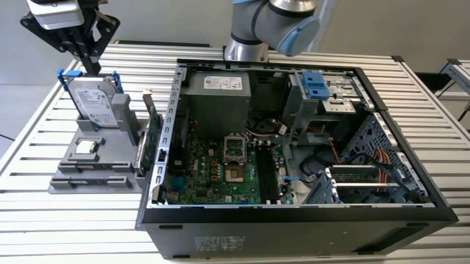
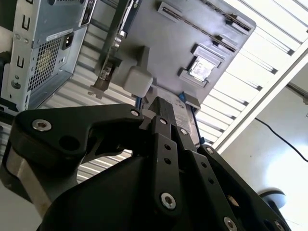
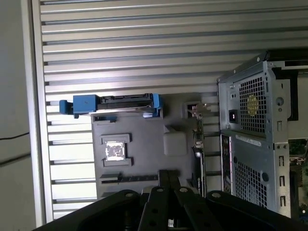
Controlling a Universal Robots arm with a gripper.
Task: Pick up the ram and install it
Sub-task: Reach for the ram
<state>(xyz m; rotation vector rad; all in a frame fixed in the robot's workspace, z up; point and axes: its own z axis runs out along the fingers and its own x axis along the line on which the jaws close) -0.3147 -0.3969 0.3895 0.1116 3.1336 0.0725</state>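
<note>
This looks like a robotics lab or test workshop. A slatted metal table (image 1: 74, 225) carries an opened computer case (image 1: 294, 234), with a grey parts fixture (image 1: 96, 179) at its nine o'clock. A robot arm (image 1: 279, 19) rises at twelve o'clock.

Gripper (image 1: 93, 67) hangs just above the hard drive (image 1: 96, 102) standing in the grey holder (image 1: 70, 184), fingers (image 1: 89, 59) look pinched together I think, open case (image 1: 294, 231) right beside it.

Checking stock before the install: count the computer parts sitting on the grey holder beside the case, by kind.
Silver hard drive in blue-tabbed frame: 1
Square silver processor chip: 1
Green expansion card with metal bracket: 1
Slim dark ram stick: 2
Total: 5
</note>
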